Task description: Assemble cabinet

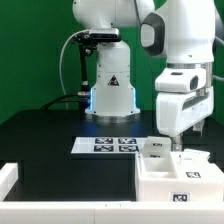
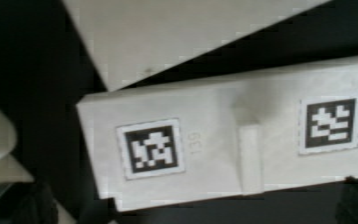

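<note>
one arm, and its gripper hangs low at the exterior view's right, just over the back part of the cabinet; the fingers are spread open; the cabinet sits on the black table at the exterior view's lower right, tags on its white faces; the marker board lies flat just beside it, toward the exterior view's left; my wrist camera shows a white surface carrying two tags.
</note>
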Tool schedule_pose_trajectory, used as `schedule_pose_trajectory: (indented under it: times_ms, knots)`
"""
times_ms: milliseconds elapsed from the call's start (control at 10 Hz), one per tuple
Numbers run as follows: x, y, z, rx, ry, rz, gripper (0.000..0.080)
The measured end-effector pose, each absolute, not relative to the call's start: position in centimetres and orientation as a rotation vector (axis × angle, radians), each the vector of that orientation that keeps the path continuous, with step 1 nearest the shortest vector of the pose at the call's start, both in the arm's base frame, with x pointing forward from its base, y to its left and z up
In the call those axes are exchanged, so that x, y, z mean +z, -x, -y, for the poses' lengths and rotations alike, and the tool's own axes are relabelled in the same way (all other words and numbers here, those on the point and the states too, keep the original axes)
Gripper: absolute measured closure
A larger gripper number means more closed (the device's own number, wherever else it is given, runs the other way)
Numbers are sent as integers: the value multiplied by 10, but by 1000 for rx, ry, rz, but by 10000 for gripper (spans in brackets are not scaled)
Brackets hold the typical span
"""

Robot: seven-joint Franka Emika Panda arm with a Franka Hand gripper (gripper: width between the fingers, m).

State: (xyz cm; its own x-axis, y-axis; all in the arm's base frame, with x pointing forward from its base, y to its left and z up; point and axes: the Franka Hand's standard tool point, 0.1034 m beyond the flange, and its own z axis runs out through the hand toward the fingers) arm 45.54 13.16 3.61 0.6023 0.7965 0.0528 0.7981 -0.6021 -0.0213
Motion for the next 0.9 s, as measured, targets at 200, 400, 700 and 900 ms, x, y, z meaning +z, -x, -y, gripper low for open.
schedule_pose_trajectory:
  times_ms: [200, 400, 700, 900]
  knots:
    - [25, -454, -131, -67, 2762, 1393, 2]
    - [26, -460, -123, -60, 2753, 1421, 2]
    - [25, -459, -124, -57, 2751, 1420, 106]
    - [25, -459, -124, -57, 2751, 1420, 318]
